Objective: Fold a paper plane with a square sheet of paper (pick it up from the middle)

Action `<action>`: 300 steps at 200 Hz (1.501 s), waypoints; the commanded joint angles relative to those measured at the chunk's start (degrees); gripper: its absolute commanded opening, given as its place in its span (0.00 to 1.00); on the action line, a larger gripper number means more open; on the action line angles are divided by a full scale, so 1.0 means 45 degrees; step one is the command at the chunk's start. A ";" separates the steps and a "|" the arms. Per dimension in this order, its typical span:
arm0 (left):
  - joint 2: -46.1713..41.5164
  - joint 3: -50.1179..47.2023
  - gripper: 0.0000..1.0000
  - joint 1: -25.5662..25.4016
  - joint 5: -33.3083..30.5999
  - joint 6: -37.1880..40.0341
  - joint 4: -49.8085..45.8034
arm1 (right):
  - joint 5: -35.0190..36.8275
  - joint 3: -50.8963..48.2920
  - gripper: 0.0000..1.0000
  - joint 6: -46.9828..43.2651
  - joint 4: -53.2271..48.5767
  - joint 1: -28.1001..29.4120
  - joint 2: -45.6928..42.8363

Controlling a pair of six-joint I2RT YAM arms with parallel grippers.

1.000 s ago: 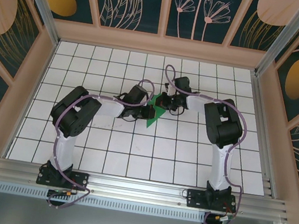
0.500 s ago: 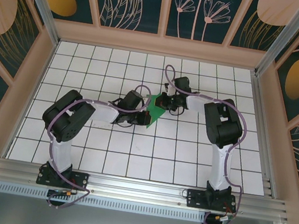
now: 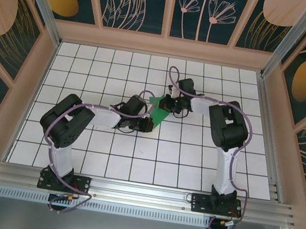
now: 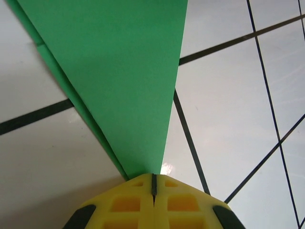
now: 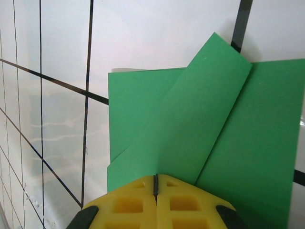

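paper (image 3: 159,111): bright green, already part folded; one end narrows to a sharp point, the other is wider with a slanted flap laid over it and crisp crease lines
place: near the middle of the white grid table (image 3: 193,156), stretched between the two grippers; whether it lies flat or is slightly raised is hard to tell
handling: probably very light and floppy; creases easily, tears if pulled hard; smooth, so it may slide on the tiles; best pinched at an edge or along a crease, not at the thin tip
left gripper (image 4: 153,183): yellow fingers clenched, the pointed tip running into their seam; it looks pinched
right gripper (image 5: 156,183): fingers clenched on the wide end, where a crease meets them
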 commanded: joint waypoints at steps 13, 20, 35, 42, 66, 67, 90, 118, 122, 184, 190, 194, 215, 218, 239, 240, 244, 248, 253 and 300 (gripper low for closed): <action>-0.0294 -0.0234 0.00 -0.0213 0.0501 0.0606 -0.1608 | 0.0788 -0.0337 0.04 -0.0113 -0.0990 0.0042 0.0931; -0.0345 -0.0218 0.00 -0.0213 0.0512 0.0686 -0.1654 | 0.0789 -0.0336 0.04 -0.0113 -0.1004 0.0042 0.0939; -0.0485 -0.0191 0.00 -0.0213 0.0380 0.0897 -0.1840 | 0.0820 -0.0316 0.04 -0.0084 -0.1048 0.0043 0.0915; -0.0511 -0.0158 0.00 -0.0213 0.0214 0.0950 -0.1935 | 0.0812 -0.0279 0.04 -0.0093 -0.1062 0.0042 0.0914; -0.0811 0.0058 0.04 -0.0213 -0.0360 0.0874 -0.2016 | 0.0719 -0.0083 0.04 -0.0001 -0.1117 0.0057 0.0822; -0.0827 0.0060 0.04 -0.0213 -0.0398 0.0854 -0.2004 | 0.0707 -0.0073 0.04 0.0002 -0.1129 0.0049 0.0819; -0.1494 0.0161 0.10 -0.0194 -0.1757 0.0323 -0.1767 | 0.0446 0.0160 0.07 0.0269 -0.1002 0.0061 0.0234; -0.2323 0.0034 0.18 -0.0041 -0.3549 -0.0523 -0.1414 | 0.0596 0.0366 0.18 0.0878 -0.0733 0.0047 -0.0824; -0.2389 -0.0002 0.19 -0.0001 -0.3751 -0.0673 -0.1318 | 0.0661 0.0366 0.20 0.0990 -0.0662 0.0030 -0.0958; -0.2171 -0.0364 0.40 0.0283 -0.4928 -0.2629 0.0117 | 0.1820 -0.0411 0.35 0.2595 -0.0406 -0.0131 -0.1748; -0.2099 -0.0367 0.42 0.0333 -0.4927 -0.2754 0.0211 | 0.1830 -0.0354 0.36 0.2655 -0.0482 -0.0107 -0.1650; -0.2026 -0.0364 0.43 0.0384 -0.4936 -0.2858 0.0261 | 0.1860 -0.0320 0.36 0.2705 -0.0539 -0.0110 -0.1600; -0.1865 -0.0430 0.47 0.0587 -0.4802 -0.3167 0.0530 | 0.1913 -0.0131 0.37 0.2869 -0.0779 -0.0095 -0.1262; -0.1865 -0.0458 0.48 0.0624 -0.4792 -0.3200 0.0585 | 0.1897 -0.0109 0.38 0.2884 -0.0788 -0.0095 -0.1228; -0.1899 -0.0588 0.53 0.0780 -0.4728 -0.3344 0.0669 | 0.1834 0.0078 0.39 0.2886 -0.0879 -0.0050 -0.0970; -0.1899 -0.0605 0.53 0.0791 -0.4730 -0.3344 0.0667 | 0.1811 0.0075 0.38 0.2881 -0.0883 -0.0053 -0.0956; -0.1900 -0.0630 0.54 0.0786 -0.4732 -0.3361 0.0684 | 0.1756 0.0117 0.39 0.2861 -0.0864 -0.0032 -0.0917; -0.1910 -0.0638 0.54 0.0811 -0.4710 -0.3378 0.0675 | 0.1715 0.0143 0.39 0.2857 -0.0854 -0.0036 -0.0871; -0.1905 -0.0659 0.55 0.0831 -0.4713 -0.3385 0.0664 | 0.1692 0.0220 0.39 0.2841 -0.0878 -0.0017 -0.0802; -0.2028 -0.0814 0.62 0.1008 -0.4764 -0.3501 0.0646 | 0.1217 0.0503 0.37 0.2673 -0.0918 0.0151 -0.0405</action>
